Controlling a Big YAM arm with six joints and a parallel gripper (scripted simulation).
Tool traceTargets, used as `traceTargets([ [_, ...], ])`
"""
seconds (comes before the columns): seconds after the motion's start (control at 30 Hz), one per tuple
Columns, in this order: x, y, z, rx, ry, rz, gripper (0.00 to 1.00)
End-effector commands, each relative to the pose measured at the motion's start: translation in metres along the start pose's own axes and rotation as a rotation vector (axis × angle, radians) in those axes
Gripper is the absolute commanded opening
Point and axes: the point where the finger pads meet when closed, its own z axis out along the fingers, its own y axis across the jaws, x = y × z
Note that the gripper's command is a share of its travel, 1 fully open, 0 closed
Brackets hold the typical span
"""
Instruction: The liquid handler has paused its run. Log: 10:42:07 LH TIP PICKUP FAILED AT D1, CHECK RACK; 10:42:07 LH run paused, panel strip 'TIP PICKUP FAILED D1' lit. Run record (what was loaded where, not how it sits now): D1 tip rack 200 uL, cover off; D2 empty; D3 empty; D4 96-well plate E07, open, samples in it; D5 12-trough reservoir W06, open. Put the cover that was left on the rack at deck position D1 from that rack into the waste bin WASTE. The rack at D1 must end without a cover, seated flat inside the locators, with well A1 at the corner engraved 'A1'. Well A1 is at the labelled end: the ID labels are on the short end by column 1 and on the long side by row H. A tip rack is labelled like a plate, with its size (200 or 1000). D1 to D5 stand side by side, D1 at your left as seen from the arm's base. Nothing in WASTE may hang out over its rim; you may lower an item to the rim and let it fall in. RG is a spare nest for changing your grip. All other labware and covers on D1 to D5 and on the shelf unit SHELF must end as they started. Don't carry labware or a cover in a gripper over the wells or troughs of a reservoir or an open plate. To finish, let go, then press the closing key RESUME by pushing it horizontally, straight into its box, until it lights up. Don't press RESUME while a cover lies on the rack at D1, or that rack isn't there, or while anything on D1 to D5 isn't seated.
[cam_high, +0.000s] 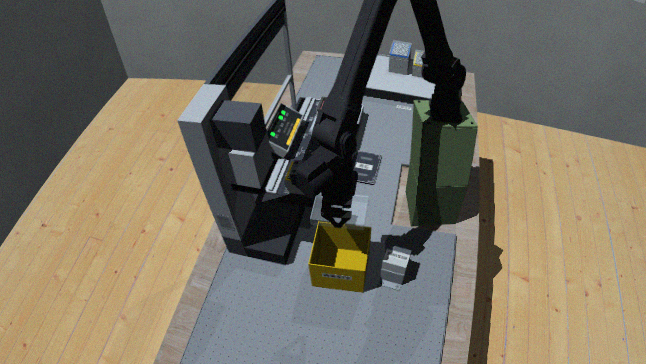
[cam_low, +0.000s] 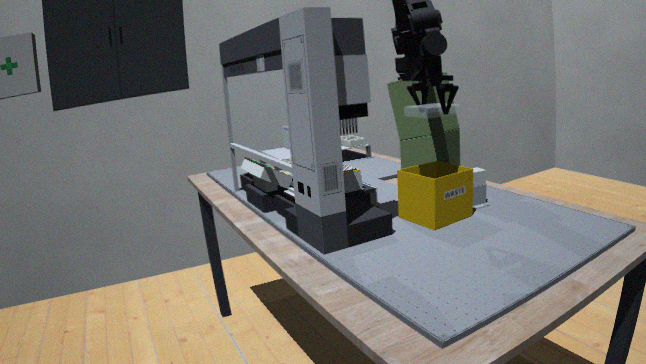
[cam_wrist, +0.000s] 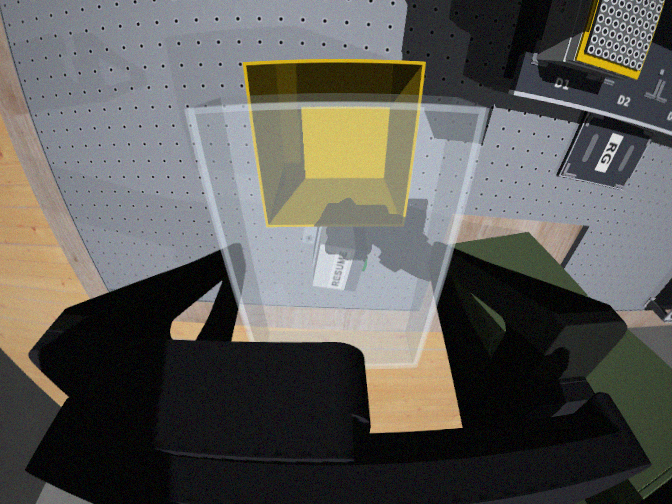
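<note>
Cover (cam_wrist: 336, 233) hangs high over the bin (cam_wrist: 255, 141) near the table's front edge, fingers pinching its two long sides. It looks like thin clear plastic: light, stiff, probably slick, so a mid-length squeeze seems the safest hold.

Cover (cam_wrist: 336, 227) is seen as clear, glassy plastic w/ paler edges, clamped in matt black gripper (cam_wrist: 339, 303) fingers. WASTE bin (cam_low: 434, 195) looks smooth, matt yellow; mat (cam_high: 260, 320) is dull grey, perforated w/ fine holes. Table (cam_low: 320, 295) edge & floor (cam_high: 90, 240) are shown as pale grained wood
</note>
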Motion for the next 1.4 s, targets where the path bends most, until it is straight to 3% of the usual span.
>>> traceTargets([
  [0.0, -0.010, 0.014, -0.011, -0.030, -0.023, 0.005, 0.00],
  [0.03, -0.013, 0.024, -0.015, -0.042, -0.032, 0.005, 0.00],
  [0.13, -0.010, 0.014, -0.011, -0.030, -0.023, 0.005, 0.00],
  [0.33, -0.010, 0.014, -0.011, -0.030, -0.023, 0.005, 0.00],
  [0.37, -0.011, 0.024, -0.014, -0.039, -0.029, 0.002, 0.00],
  [0.4, -0.010, 0.014, -0.011, -0.030, -0.023, 0.005, 0.00],
  [0.67, -0.010, 0.014, -0.011, -0.031, -0.023, 0.005, 0.00],
  [0.7, -0.012, 0.025, -0.007, -0.040, -0.030, 0.002, 0.00],
  [0.97, -0.007, 0.006, 0.016, -0.013, -0.009, 0.003, 0.00],
  [1.37, -0.005, 0.007, 0.033, -0.012, -0.010, -0.003, 0.00],
])
